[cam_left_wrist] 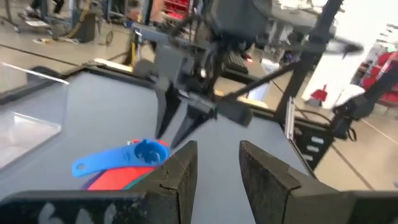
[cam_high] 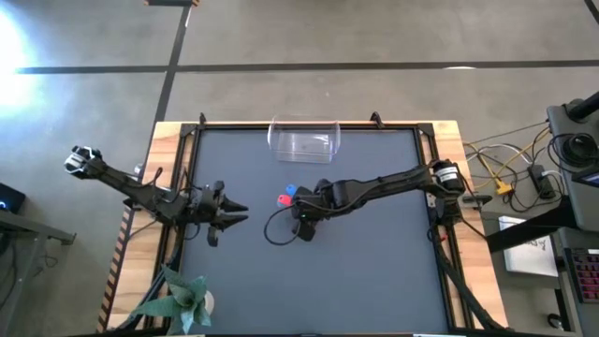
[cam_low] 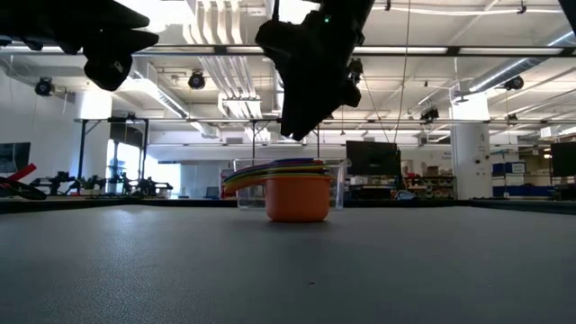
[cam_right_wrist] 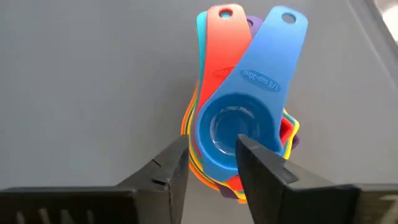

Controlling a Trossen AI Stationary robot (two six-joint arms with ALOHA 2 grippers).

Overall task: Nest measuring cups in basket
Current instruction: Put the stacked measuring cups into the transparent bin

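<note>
The measuring cups [cam_right_wrist: 239, 134] sit nested in one stack on the table, the blue one on top with a red handle [cam_right_wrist: 222, 46] beside its own. In the low view the orange cup [cam_low: 297, 198] carries the stack on its base. The stack [cam_high: 288, 196] lies mid-table, nearer than the clear basket [cam_high: 304, 139], which stands at the far edge. My right gripper [cam_right_wrist: 211, 163] hovers open just above the stack, fingers pointing down, clear of it in the low view [cam_low: 297, 126]. My left gripper [cam_high: 234, 213] is only partly open to the stack's left, above the table.
A green plant [cam_high: 182, 300] stands at the near left corner. Cables and equipment [cam_high: 524, 178] lie off the table's right side. A dark cable loop [cam_high: 276, 229] hangs by the right arm. The grey mat [cam_high: 374, 271] stretches toward the near edge.
</note>
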